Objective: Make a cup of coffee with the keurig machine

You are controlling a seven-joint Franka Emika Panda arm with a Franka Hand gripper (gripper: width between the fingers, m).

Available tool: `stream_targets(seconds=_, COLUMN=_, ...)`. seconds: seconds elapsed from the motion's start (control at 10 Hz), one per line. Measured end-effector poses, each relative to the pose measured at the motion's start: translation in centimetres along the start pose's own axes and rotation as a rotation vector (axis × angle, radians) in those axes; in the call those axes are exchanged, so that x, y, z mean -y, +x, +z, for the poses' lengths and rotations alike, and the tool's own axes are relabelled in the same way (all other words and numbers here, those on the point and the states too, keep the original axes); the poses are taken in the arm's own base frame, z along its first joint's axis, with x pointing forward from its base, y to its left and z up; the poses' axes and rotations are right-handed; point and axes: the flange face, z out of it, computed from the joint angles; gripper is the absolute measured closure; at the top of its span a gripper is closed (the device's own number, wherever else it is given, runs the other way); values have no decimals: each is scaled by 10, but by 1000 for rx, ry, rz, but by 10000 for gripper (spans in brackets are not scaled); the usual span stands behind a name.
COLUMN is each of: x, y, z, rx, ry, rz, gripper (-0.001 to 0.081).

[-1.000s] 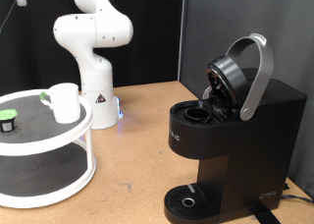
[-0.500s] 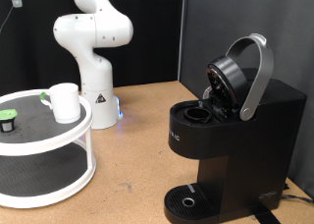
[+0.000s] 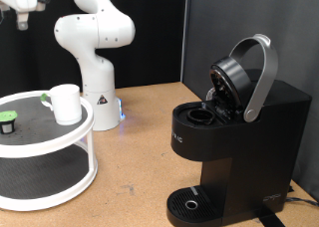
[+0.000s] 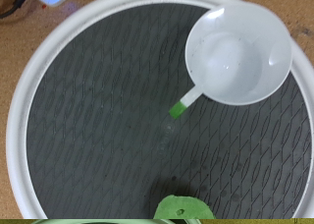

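Exterior view: the gripper (image 3: 22, 10) hangs high above the two-tier stand (image 3: 60, 147), whether open or shut I cannot tell. The cup (image 3: 66, 103) sits on its upper tray, the keurig machine (image 3: 239, 137) lid-up, so fetching seems under way; descent needs care.

The exterior view was evenly and fairly brightly lit from above, with soft shadows only. A blue glow came from the robot base (image 3: 120, 112) onto the wooden table (image 3: 140, 157). The keurig machine (image 3: 239, 137) stayed dark, its detail hard to read. The wrist view was sharp at the tray mat (image 4: 98, 116), while the white cup (image 4: 238, 53) was glary and nearly washed out inside.
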Motion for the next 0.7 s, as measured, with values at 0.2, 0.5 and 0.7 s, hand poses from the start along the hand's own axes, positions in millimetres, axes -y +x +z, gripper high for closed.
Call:
stream_targets(seconds=0.2, x=-7, y=0, z=7, rx=10, ry=13, rz=-6, gripper=1)
stream_targets(seconds=0.5, x=-12, y=-7, z=9, rx=-37, ry=-54, rz=-183, gripper=1)
stream_targets(seconds=0.7, x=-19, y=-13, z=20, rx=-66, ry=-78, rz=-293, gripper=1)
